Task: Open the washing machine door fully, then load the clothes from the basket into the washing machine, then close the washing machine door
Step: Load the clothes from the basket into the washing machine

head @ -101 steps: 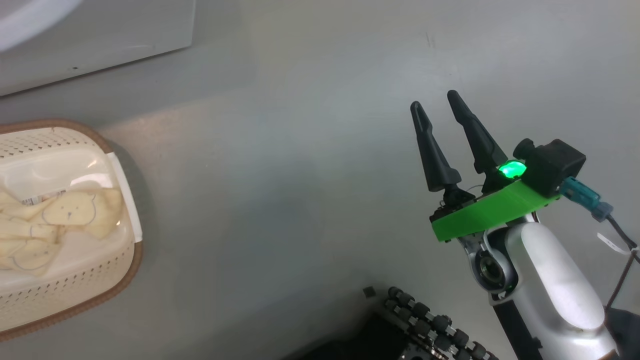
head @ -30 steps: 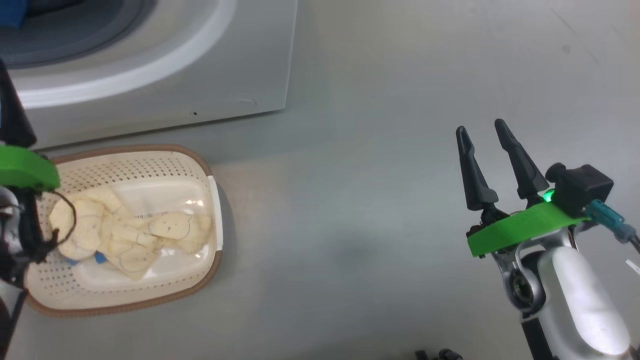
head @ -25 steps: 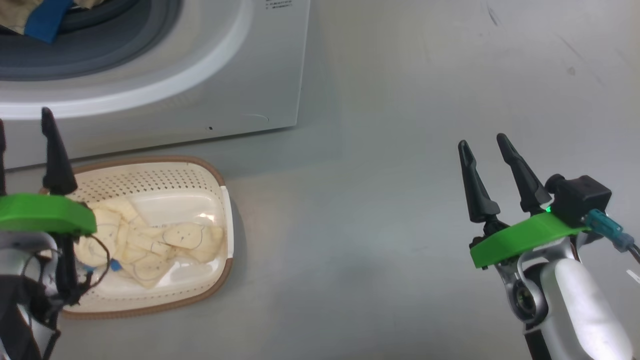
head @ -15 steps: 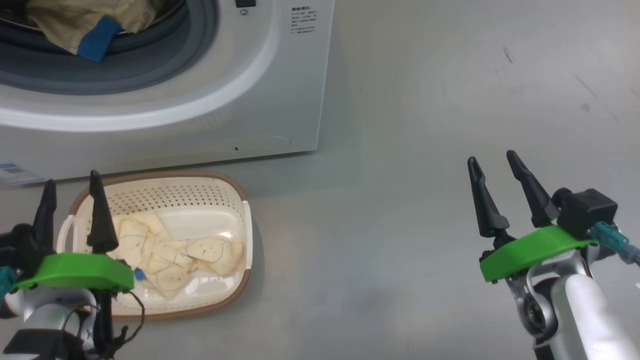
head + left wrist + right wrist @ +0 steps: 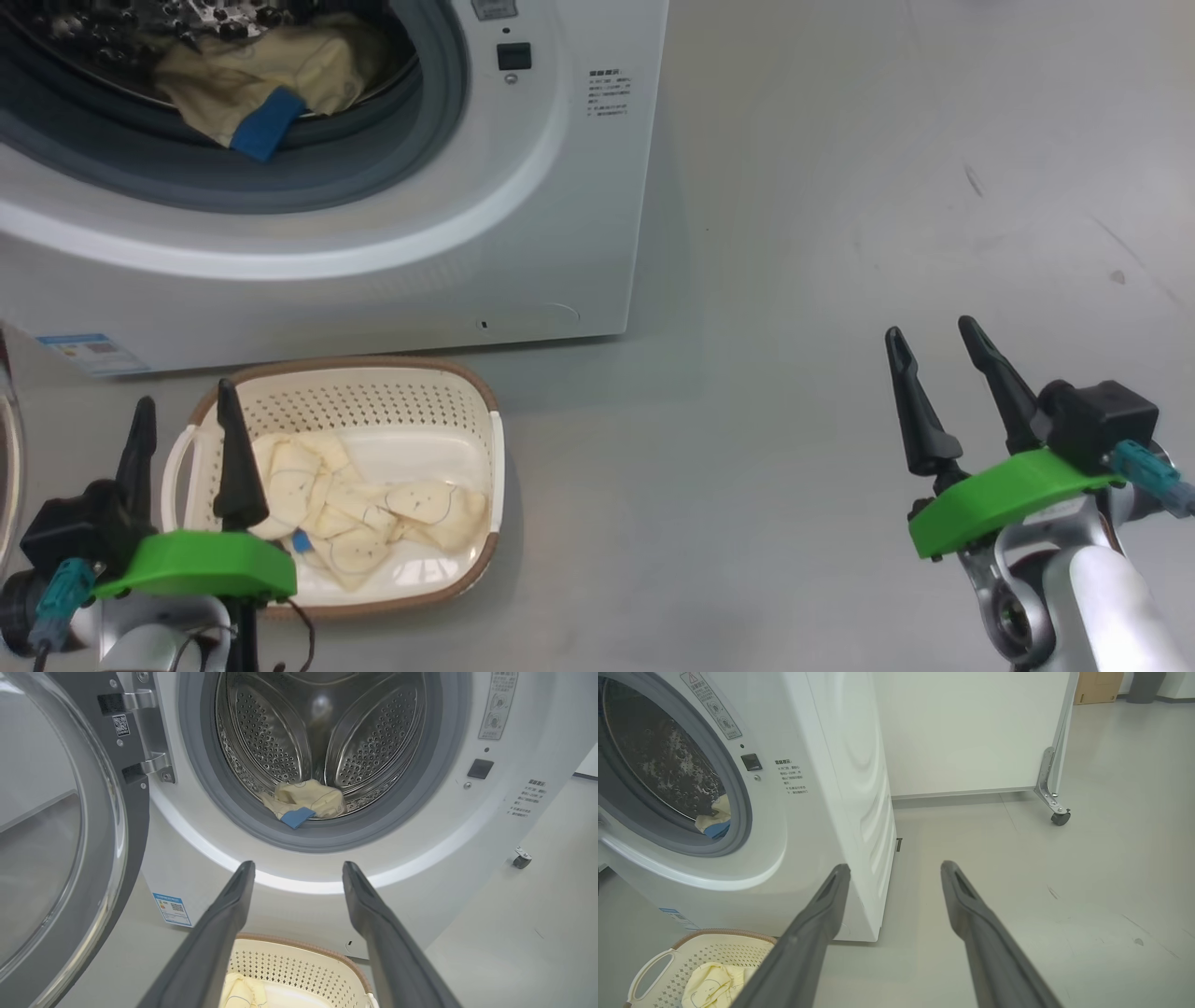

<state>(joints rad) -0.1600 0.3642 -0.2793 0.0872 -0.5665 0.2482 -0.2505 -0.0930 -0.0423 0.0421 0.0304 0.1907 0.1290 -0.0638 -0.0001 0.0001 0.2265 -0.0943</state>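
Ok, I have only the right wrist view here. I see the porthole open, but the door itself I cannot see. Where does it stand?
Observer: In the left wrist view the washing machine door is swung wide, hinged at the left of the drum.
Operator: And the left gripper, does it hold some cloth?
Observer: No, the left gripper is open and empty, its fingers above the left side of the basket.
Operator: How much remains inside?
Observer: The head view shows a crumpled heap of clothes across the basket floor.
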